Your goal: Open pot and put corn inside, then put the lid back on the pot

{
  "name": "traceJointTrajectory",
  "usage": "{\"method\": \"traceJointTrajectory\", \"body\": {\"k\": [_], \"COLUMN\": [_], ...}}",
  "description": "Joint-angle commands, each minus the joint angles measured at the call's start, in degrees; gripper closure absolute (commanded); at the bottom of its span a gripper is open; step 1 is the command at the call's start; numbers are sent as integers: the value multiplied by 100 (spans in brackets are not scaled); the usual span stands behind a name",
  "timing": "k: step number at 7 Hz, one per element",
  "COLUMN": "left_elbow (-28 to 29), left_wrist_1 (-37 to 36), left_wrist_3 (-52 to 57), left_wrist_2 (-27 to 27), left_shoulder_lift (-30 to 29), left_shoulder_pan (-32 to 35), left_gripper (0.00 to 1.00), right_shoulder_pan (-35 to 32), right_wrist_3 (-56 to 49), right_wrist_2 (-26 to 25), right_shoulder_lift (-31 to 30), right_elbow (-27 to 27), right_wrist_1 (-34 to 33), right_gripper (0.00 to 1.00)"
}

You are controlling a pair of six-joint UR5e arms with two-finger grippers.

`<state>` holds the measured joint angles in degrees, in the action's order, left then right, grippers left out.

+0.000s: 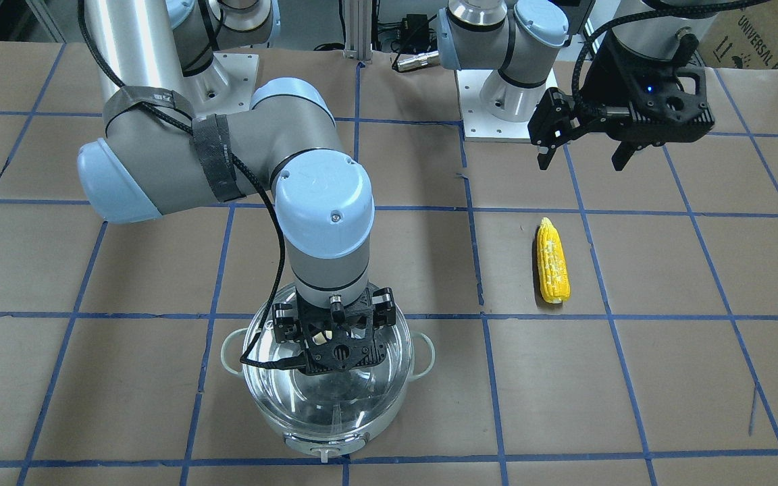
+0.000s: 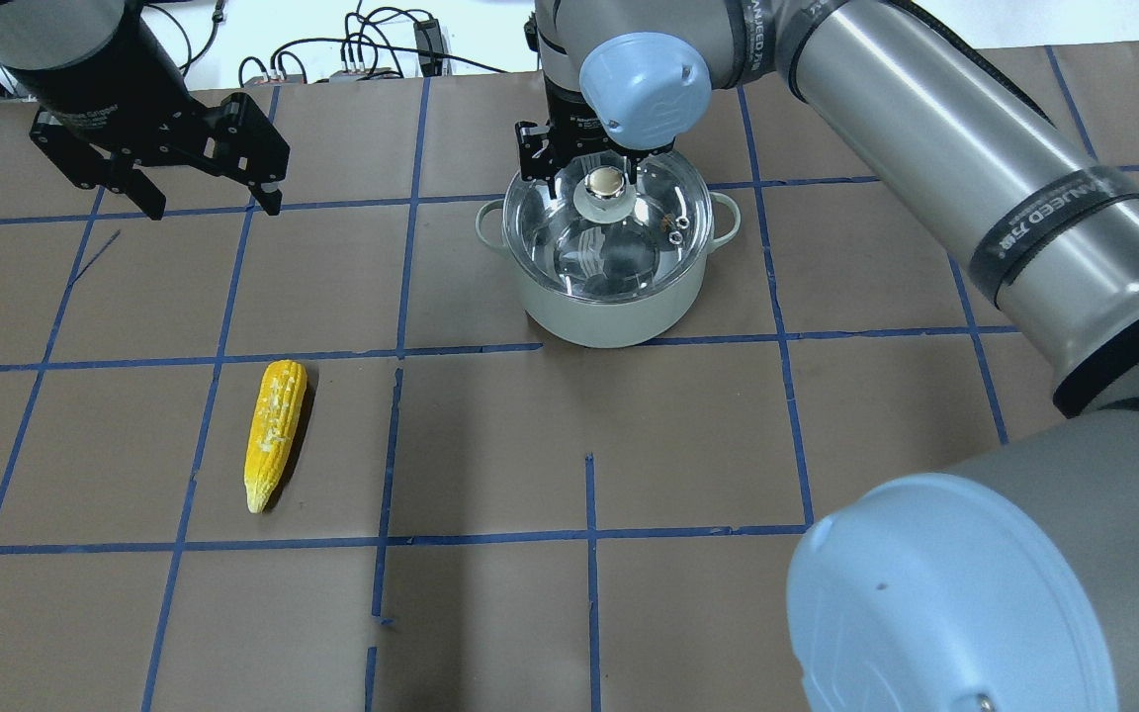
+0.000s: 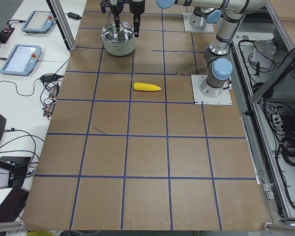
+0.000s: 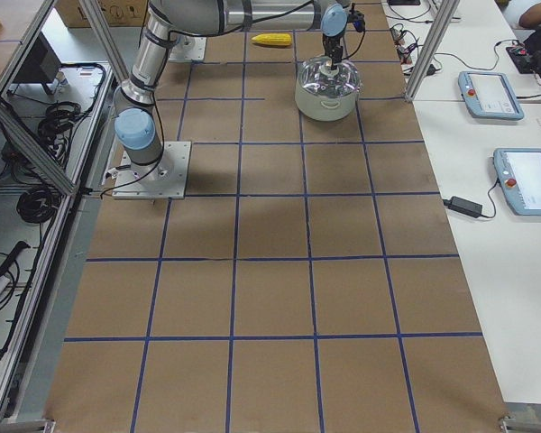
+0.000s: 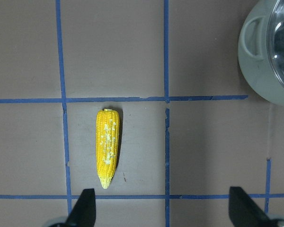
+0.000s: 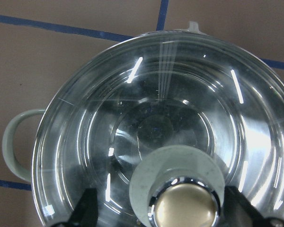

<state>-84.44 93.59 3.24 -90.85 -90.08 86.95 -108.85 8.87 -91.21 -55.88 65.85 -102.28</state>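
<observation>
Brown paper ruled with blue tape covers the bench (image 2: 688,445), and nothing in the task looks finished yet. At the far middle of the overhead view stands the pot (image 2: 609,307), with the glass lid (image 2: 619,247) seated on its rim, so it is closed. Through the glass only bare steel shows inside. The right gripper (image 6: 163,208) hangs straight down over the lid's knob (image 2: 605,183). Its fingers (image 6: 87,210) are spread to either side of the knob, with a gap showing at least on one side, so they appear not to have closed on it. The corn (image 2: 276,430) lies flat on the bench to the near left, well apart from the pot, and nothing touches it. The left gripper (image 2: 212,203) hovers above the bench at the far left, beyond the cob. Its fingers (image 5: 85,210) are wide apart and hold nothing. Judged from this, the first step is only being set up. Closing on the knob and lifting the lid away remains to be done, and so does carrying the cob into the pot and setting the lid back on.
</observation>
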Motion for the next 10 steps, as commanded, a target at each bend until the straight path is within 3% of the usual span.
{"method": "traceJointTrajectory", "body": {"k": [1,3,6,10], "left_elbow": [6,-2,-3,-3], "left_wrist_1": [2,2,2,2], "left_wrist_3": [1,1,1,1], "left_wrist_2": [15,24,24,15], "left_shoulder_lift": [-1,-1,-1,8], "left_shoulder_pan": [6,14,15,15], "left_gripper": [0,0,0,0], "right_shoulder_pan": [4,13,22,171], "right_wrist_3": [-52,-61,-96,-245], "right_wrist_2": [-2,-2,-2,-2], "right_shoulder_lift": [-19,-10,7,-10], "right_elbow": [86,130,113,25], "right_wrist_1": [7,7,-2,-2], "right_gripper": [8,11,24,30]}}
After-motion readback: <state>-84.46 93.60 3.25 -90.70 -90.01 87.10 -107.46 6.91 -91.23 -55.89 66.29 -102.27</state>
